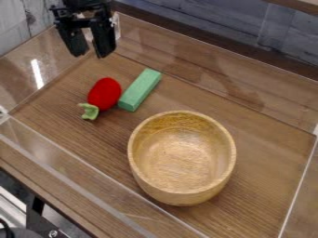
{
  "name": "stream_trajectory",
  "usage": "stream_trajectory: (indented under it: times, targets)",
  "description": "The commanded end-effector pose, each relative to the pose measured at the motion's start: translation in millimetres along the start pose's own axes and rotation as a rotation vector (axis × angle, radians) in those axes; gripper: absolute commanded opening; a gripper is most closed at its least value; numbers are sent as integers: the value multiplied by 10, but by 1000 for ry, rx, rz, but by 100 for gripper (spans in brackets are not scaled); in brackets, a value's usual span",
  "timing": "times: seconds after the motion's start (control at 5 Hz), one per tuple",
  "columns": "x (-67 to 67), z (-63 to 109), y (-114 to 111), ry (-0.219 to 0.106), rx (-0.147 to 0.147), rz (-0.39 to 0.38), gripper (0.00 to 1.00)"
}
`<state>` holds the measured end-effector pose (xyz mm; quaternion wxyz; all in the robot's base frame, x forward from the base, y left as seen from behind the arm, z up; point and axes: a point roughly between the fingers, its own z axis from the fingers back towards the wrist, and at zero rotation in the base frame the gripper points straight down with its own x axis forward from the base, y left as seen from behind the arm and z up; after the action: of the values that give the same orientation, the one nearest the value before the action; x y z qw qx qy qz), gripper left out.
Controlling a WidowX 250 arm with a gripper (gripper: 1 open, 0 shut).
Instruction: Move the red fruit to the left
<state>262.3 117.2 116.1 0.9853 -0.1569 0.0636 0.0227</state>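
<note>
we see one gripper (91,41) at the upper left of the view, its two dark fingers (74,39) spread wide apart and pointing down toward the table; it grasps nothing and touches nothing, hanging in the air above and behind the red fruit (104,92)

we count one red fruit, a small rounded strawberry shape with a bright red, matte body and a green leafy stem end that sticks out at its lower left. it lies on its side on the table (248,93), left of centre, well apart from the gripper

just beside it on the right we count one green block (140,89), flat and rectangular, pale matte green, lying at a slant with its long side running up to the right; its lower end sits right against the fruit, though we cannot tell whether the two actually touch

we count one wooden bowl (181,156), round and deep, light-coloured with visible grain and a thick rim, standing upright in the lower right part of the scene with nothing inside it. it is much larger than the fruit and stands near the lower end of the block without touching it

the table is brown wood with a streaky grain and a shiny finish, and clear, glassy walls (25,70) run around its edges, catching reflections
</note>
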Motion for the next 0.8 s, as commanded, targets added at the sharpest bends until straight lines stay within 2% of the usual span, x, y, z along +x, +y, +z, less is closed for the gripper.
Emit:
stream_trajectory:
  times: [0.0,0.2,0.6]
  targets:
    - [-9,302,-94,-85,42,11,100]
    - [13,371,-100,-98,39,57,100]
    - [32,302,-138,-51,46,-38,100]
